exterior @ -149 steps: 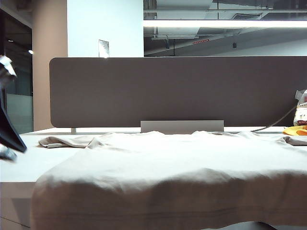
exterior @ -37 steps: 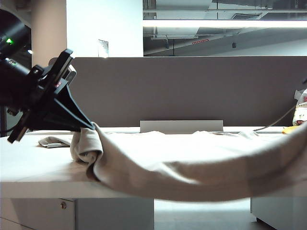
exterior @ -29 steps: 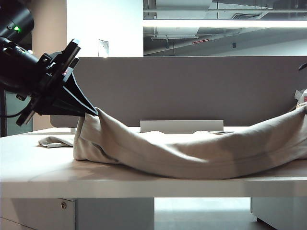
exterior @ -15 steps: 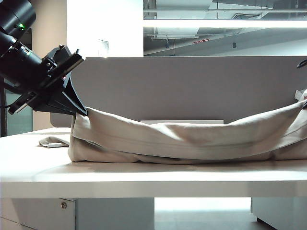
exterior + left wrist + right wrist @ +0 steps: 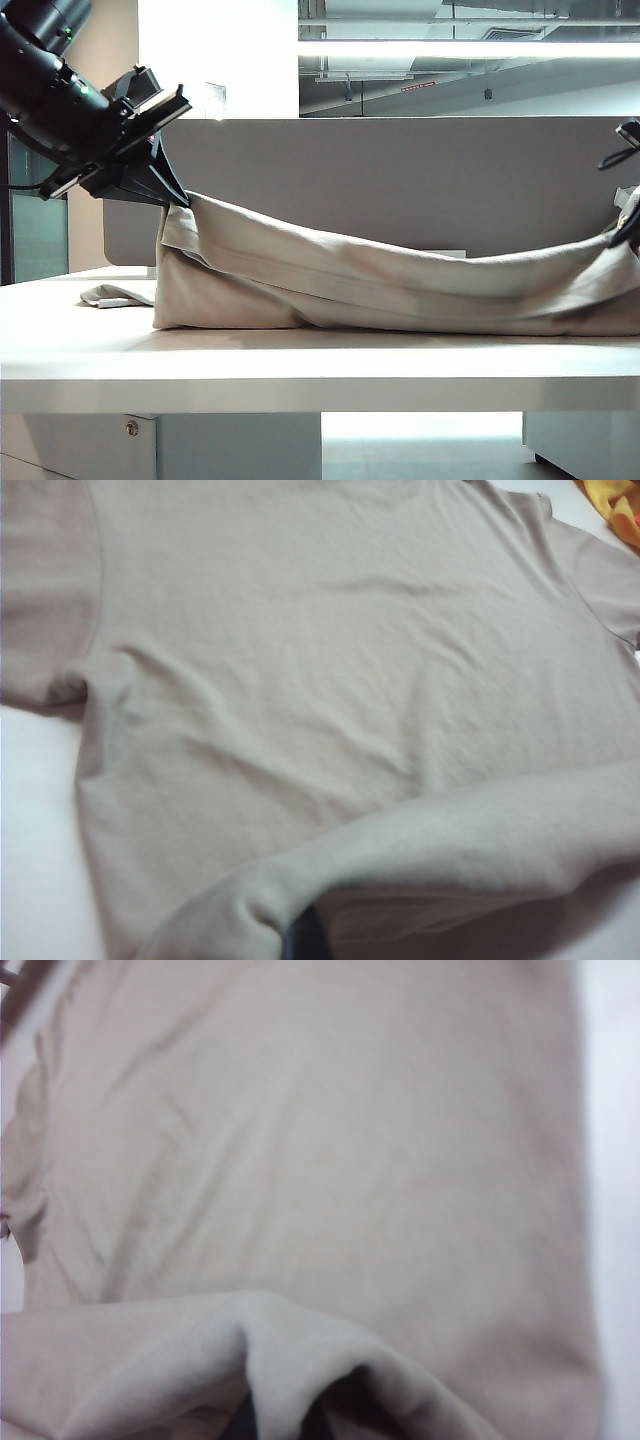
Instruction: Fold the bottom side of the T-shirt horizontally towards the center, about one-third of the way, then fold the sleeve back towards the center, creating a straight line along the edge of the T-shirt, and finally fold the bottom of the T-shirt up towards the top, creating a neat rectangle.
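Both arms have the bottom of the T-shirt [image 5: 400, 275] lifted off the desk [image 5: 300, 360]. The left gripper [image 5: 178, 200] is up at the left, fingers clamped on the hem corner. The right gripper [image 5: 628, 225] sits at the far right edge, fingers clamped on the other corner. The T-shirt [image 5: 330, 670] lies spread flat beneath, sleeves out. This looks like the first fold. Next, I'd say, both need to carry the hem evenly towards the centre, lower it, then let go.
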